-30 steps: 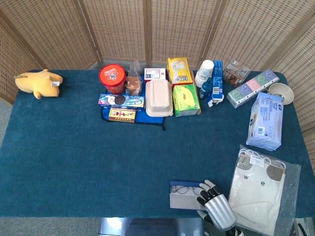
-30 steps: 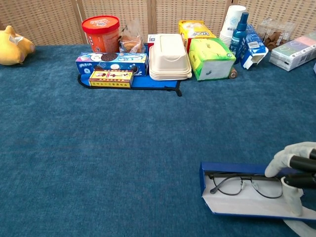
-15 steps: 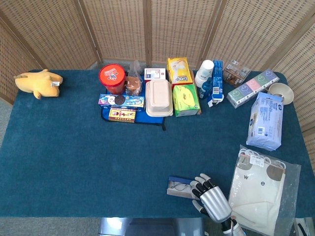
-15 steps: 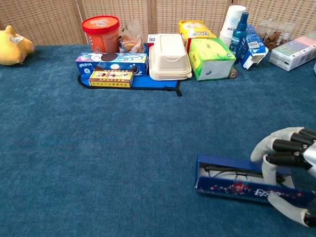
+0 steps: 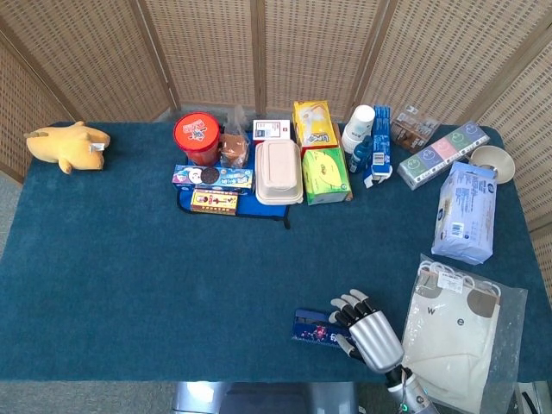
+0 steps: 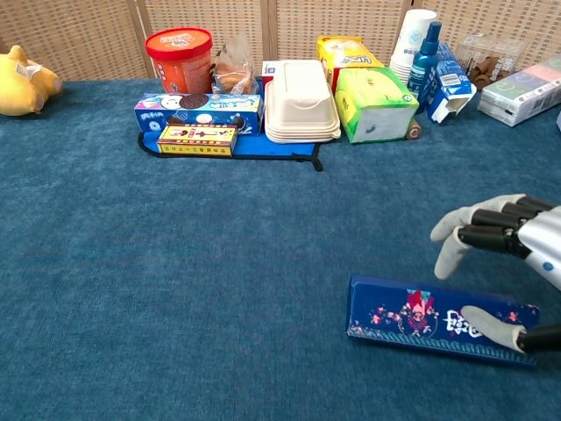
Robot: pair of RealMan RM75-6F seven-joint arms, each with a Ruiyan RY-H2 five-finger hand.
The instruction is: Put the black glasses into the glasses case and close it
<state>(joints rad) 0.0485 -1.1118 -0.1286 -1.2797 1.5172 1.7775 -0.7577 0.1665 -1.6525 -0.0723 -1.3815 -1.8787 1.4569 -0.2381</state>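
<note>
— Near the front right edge of the table (image 6: 175, 289), how did the right hand (image 6: 504, 254) sit?

— It hovered over the right end of the glasses case (image 6: 438, 320), palm down, fingers (image 6: 491, 232) spread and reaching left above the lid, well clear of it. The thumb (image 6: 491, 323) lay low against the case's front right side. From the head view the same hand (image 5: 366, 323) covered that end of the case (image 5: 312, 329). Nothing was gripped; it was only touching the case with the thumb, as far as I could tell.

— And the case itself?

— It lay flat and shut on the blue cloth, a long dark blue box with a red floral print on the lid. The black glasses could not be seen; with the lid down, nothing showed of the inside.

— The left hand?

— Neither camera caught it.

— Other containers?

— At the back stood a red tub (image 6: 180, 53), lidded, and a closed beige lunch box (image 6: 301, 101), beside a green tissue box (image 6: 375, 103). Their contents were hidden. A clear bag (image 5: 457, 332) just right of the hand held a folded white garment.
</note>
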